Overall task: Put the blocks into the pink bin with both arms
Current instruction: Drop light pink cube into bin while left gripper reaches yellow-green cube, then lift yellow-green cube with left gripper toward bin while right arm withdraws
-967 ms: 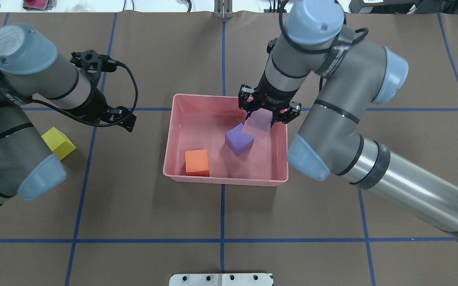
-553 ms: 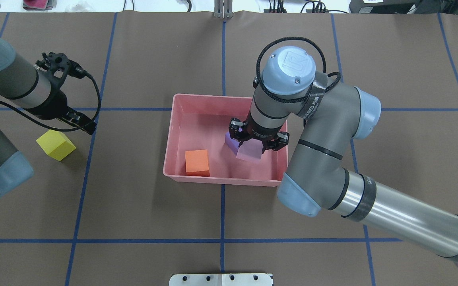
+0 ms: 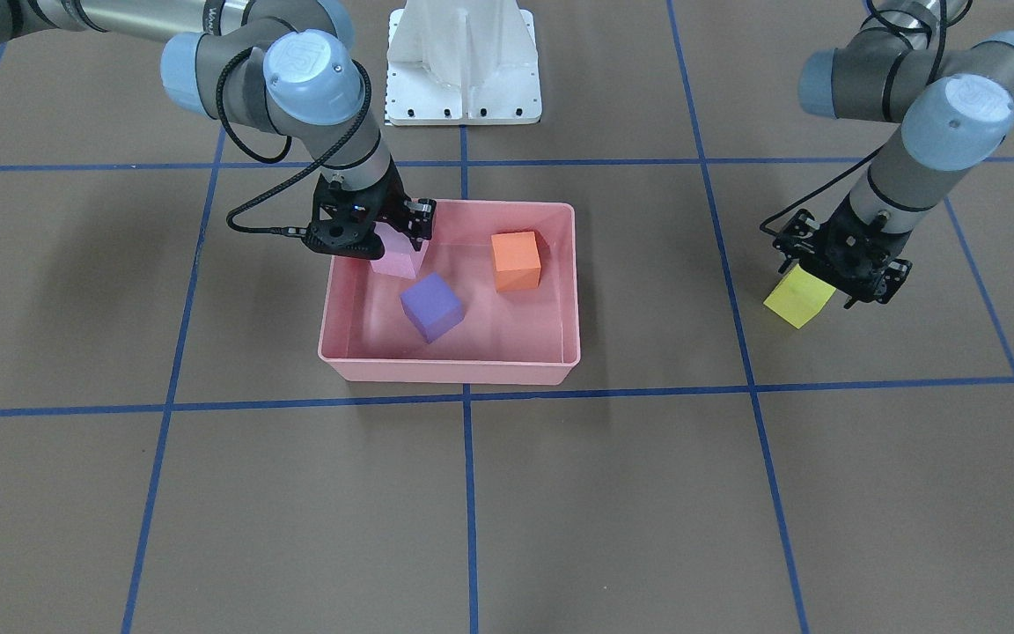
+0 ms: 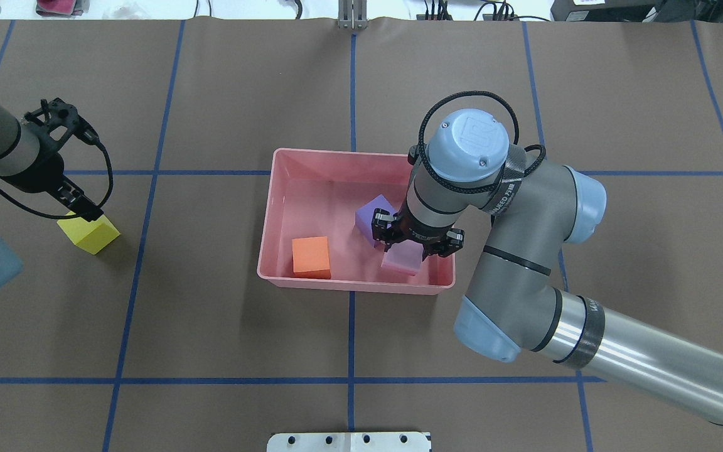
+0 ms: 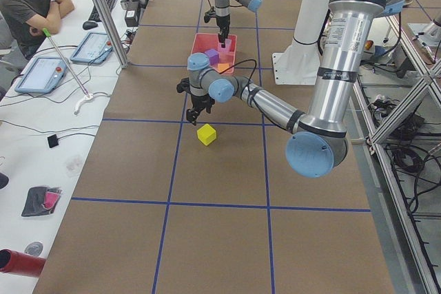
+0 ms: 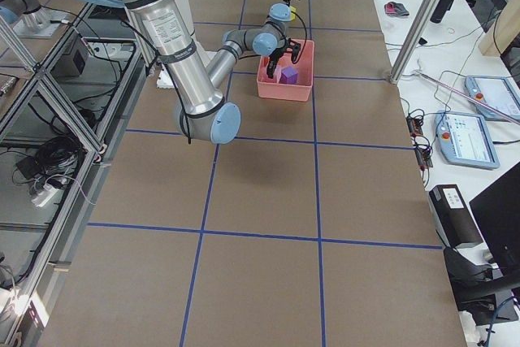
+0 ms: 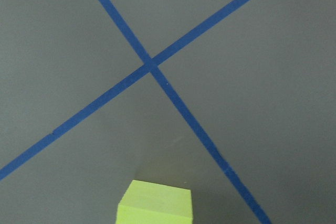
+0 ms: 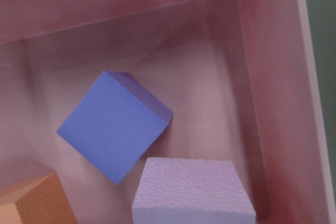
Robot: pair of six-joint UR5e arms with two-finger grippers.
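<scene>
Front view: my R gripper [image 3: 386, 244] low in upper-left corner of shallow salmon-pink plastic bin [image 3: 450, 372], fingers opening to release light pink matte cube [image 3: 400, 258]. Purple matte cube [image 3: 430, 305] and orange matte cube [image 3: 516, 258] on bin floor. My L gripper [image 3: 834, 280] at frame right, fingers spread, above yellow matte cube [image 3: 796, 300], well apart from bin.
Overhead: light pink cube lower right in bin, purple just beside.
L wrist cam: yellow cube at bottom edge, blue tape cross [image 7: 150, 66] above.
R wrist cam: light pink cube bottom centre.

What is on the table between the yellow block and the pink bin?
In the overhead view, only bare table with one blue tape line lies between the yellow block and the pink bin.
</scene>
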